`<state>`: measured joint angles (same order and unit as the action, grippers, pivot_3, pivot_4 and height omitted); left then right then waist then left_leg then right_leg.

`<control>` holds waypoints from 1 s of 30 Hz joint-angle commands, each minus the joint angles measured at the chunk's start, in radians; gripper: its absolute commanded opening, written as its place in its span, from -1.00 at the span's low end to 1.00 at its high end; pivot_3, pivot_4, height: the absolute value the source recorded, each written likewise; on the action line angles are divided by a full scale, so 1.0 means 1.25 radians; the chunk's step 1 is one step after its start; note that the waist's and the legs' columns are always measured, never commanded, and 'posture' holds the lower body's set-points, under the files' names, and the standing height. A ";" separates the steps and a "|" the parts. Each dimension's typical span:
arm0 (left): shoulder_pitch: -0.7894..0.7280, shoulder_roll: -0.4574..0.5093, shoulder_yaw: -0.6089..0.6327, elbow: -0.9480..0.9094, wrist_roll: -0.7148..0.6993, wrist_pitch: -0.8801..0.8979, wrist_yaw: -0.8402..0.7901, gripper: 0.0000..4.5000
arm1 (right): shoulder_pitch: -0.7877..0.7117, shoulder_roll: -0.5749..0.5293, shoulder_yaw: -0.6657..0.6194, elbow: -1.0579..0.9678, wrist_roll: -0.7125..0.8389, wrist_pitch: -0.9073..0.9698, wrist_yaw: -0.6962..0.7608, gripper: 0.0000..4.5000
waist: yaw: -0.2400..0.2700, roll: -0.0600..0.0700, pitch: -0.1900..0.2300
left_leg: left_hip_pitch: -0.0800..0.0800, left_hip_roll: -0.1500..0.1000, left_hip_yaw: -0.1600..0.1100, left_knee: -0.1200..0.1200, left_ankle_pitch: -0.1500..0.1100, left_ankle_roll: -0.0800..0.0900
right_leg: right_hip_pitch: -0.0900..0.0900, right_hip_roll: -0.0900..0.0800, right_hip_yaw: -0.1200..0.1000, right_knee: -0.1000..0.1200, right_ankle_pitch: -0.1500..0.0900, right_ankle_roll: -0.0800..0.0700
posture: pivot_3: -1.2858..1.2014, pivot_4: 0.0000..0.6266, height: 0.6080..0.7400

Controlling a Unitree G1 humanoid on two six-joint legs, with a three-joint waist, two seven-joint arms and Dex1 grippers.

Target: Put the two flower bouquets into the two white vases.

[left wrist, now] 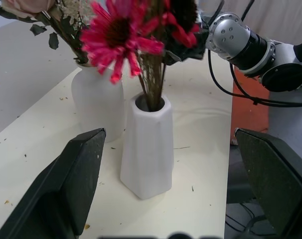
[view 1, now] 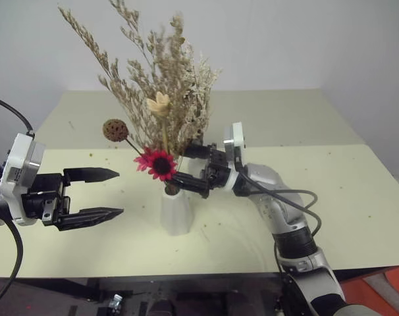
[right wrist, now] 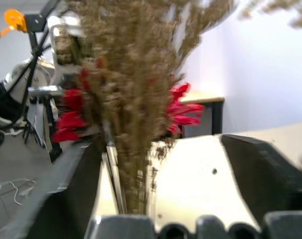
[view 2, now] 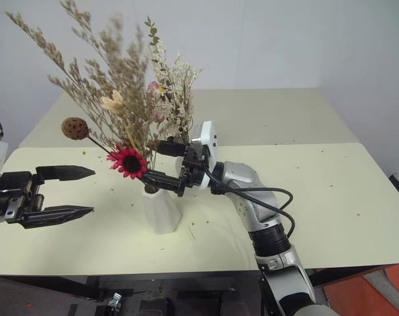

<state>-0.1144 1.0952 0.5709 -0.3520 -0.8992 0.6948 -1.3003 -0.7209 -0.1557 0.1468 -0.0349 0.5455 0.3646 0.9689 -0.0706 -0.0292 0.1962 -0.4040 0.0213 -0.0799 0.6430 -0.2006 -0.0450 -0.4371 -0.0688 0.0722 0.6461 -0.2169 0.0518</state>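
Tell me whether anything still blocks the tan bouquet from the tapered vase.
Nothing visible does. The tan bouquet already has its stems down in the mouth of the tapered vase. The right gripper is open around the stems just above the rim. The rounded vase stands behind, holding the pink bouquet.

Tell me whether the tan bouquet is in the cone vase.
In: the tan bouquet has its stems down the mouth of the cone vase.

Even, soft indoor light leaves only faint shadows on the pale counter (view 1: 357, 197), the head views look slightly hazy, and the right wrist view is smeared with blur across the tan grasses (right wrist: 136, 99) while the left wrist view stays fairly sharp.
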 commanded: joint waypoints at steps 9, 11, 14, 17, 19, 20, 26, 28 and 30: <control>-0.029 0.013 -0.017 0.019 0.017 -0.029 -0.013 1.00 | 0.011 -0.187 -0.069 -0.032 -0.003 -0.036 0.098 0.98 | 0.002 0.000 0.000 | 0.000 0.000 0.000 0.000 0.000 0.000 | 0.000 0.000 0.000 0.000 -0.001 0.001 | 0.03 -0.52 1.00; -0.035 0.009 -0.028 0.023 0.019 -0.034 -0.014 1.00 | 0.011 -0.213 -0.075 -0.033 -0.001 -0.034 0.111 0.98 | 0.001 0.000 0.000 | 0.000 0.000 0.000 0.000 0.000 0.000 | 0.000 0.000 0.000 0.000 -0.001 0.001 | 0.03 -0.52 1.00; -0.049 0.003 -0.049 0.031 0.022 -0.042 -0.015 1.00 | 0.004 -0.223 -0.075 -0.041 -0.003 -0.036 0.114 0.98 | -0.002 0.000 0.000 | 0.000 0.001 0.000 0.000 0.000 0.000 | 0.000 0.001 0.000 0.000 -0.001 0.001 | 0.03 -0.52 1.00; -0.063 0.000 -0.066 0.039 0.026 -0.049 -0.014 1.00 | -0.011 -0.209 -0.070 -0.049 0.001 -0.035 0.107 0.98 | -0.002 0.000 0.000 | 0.000 0.002 0.000 0.000 0.000 0.000 | 0.000 0.003 0.000 0.000 -0.001 0.001 | 0.03 -0.52 1.00; -0.068 -0.001 -0.072 0.042 0.026 -0.051 -0.015 1.00 | -0.017 -0.198 -0.066 -0.054 0.000 -0.036 0.104 0.98 | -0.001 0.000 0.000 | 0.000 0.004 0.000 0.000 0.000 0.000 | 0.000 0.004 0.000 0.000 0.000 0.000 | 0.03 -0.52 1.00; -0.069 -0.001 -0.072 0.042 0.026 -0.050 -0.016 1.00 | -0.017 -0.195 -0.066 -0.056 -0.001 -0.036 0.105 0.98 | -0.001 0.000 0.000 | 0.000 0.004 0.000 0.000 0.000 0.000 | 0.000 0.004 0.000 -0.001 0.000 0.000 | 0.03 -0.52 1.00; -0.054 0.003 -0.052 0.035 0.023 -0.042 -0.014 1.00 | -0.009 -0.235 -0.083 -0.028 -0.011 -0.043 0.144 0.98 | 0.001 0.000 0.000 | 0.000 0.007 0.000 0.000 0.000 0.000 | 0.000 0.007 0.000 -0.001 0.000 -0.001 | 0.03 -0.52 1.00; -0.047 0.004 -0.044 0.032 0.021 -0.040 -0.013 1.00 | -0.005 -0.259 -0.090 -0.018 -0.014 -0.047 0.159 0.98 | 0.002 0.000 0.000 | 0.000 0.007 0.000 0.000 0.000 0.000 | 0.000 0.007 0.000 -0.001 0.000 -0.001 | 0.03 -0.52 1.00; -0.038 0.005 -0.035 0.028 0.019 -0.037 -0.012 1.00 | -0.003 -0.295 -0.098 0.000 -0.021 -0.049 0.179 0.98 | 0.002 0.000 0.000 | 0.000 0.007 0.000 0.000 0.000 0.000 | 0.000 0.007 0.000 -0.001 0.000 -0.001 | 0.03 -0.52 1.00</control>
<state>-0.1627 1.0930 0.4823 -0.2994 -0.8656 0.6541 -1.3138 -0.7212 -0.5026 0.0636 -0.0307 0.5213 0.3315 1.1716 -0.0685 -0.0295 0.1961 -0.4040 0.0305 -0.0794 0.6430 -0.2007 -0.0451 -0.4372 -0.0596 0.0722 0.6444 -0.2171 0.0500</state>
